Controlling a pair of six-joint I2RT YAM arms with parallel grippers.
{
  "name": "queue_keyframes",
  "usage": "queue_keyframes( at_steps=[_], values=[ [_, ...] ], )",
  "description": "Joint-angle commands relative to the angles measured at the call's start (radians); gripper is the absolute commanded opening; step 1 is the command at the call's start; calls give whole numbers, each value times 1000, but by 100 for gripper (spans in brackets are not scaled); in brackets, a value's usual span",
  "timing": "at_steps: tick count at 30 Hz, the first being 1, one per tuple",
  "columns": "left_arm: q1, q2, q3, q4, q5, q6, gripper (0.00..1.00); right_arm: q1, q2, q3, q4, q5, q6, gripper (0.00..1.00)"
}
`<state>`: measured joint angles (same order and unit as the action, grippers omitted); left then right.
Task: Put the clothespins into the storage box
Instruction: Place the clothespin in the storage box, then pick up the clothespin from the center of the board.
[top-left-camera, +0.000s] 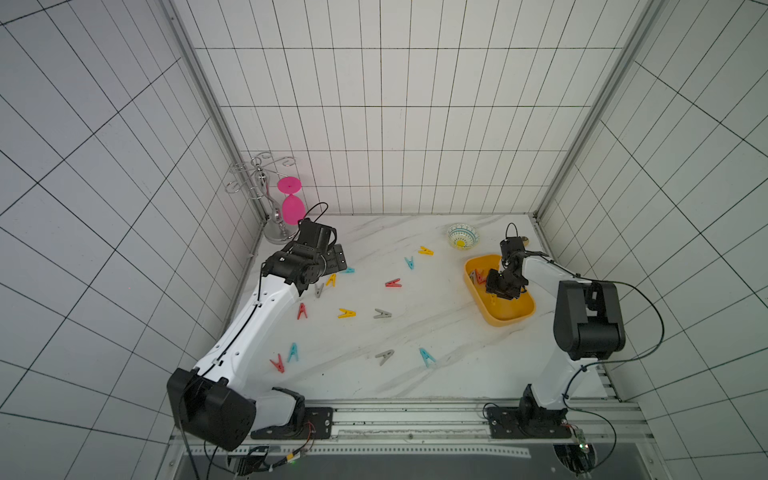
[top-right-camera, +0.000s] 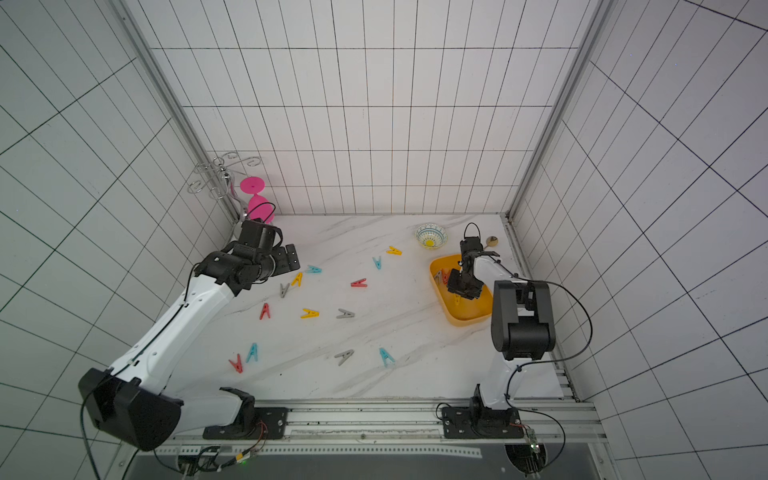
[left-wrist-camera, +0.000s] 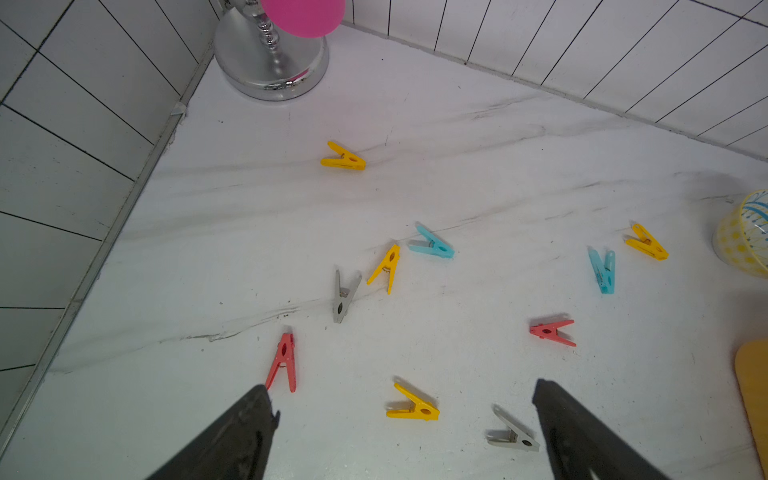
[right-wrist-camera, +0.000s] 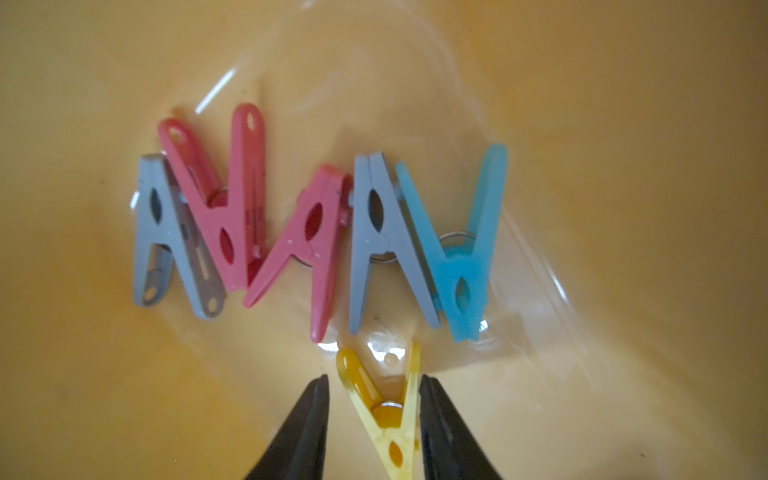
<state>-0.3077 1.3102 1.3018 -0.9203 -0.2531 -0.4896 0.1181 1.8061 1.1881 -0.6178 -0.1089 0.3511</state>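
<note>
Though top views leave it unclear, its wrist view shows the right gripper narrowly parted around a yellow clothespin. At ten o'clock, the left gripper gapes wide.

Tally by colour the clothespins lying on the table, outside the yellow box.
yellow clothespins: 4 (one shows only in the left wrist view)
teal clothespins: 4
red clothespins: 3
grey clothespins: 3
Total: 14
</note>
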Motion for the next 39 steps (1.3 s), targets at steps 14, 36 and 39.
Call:
queue_keyframes(
  at_steps=[14,36,39],
  values=[
    [-31,19,-20,2,-7,-17,99,206,-285,74,-218,88,-23,48],
    [-35,15,-42,-10,-40,-28,99,838,-322,-133,-120,168,165,51],
    [-36,7,-51,-9,-47,-32,99,888,-263,-139,-92,183,182,51]
  ],
)
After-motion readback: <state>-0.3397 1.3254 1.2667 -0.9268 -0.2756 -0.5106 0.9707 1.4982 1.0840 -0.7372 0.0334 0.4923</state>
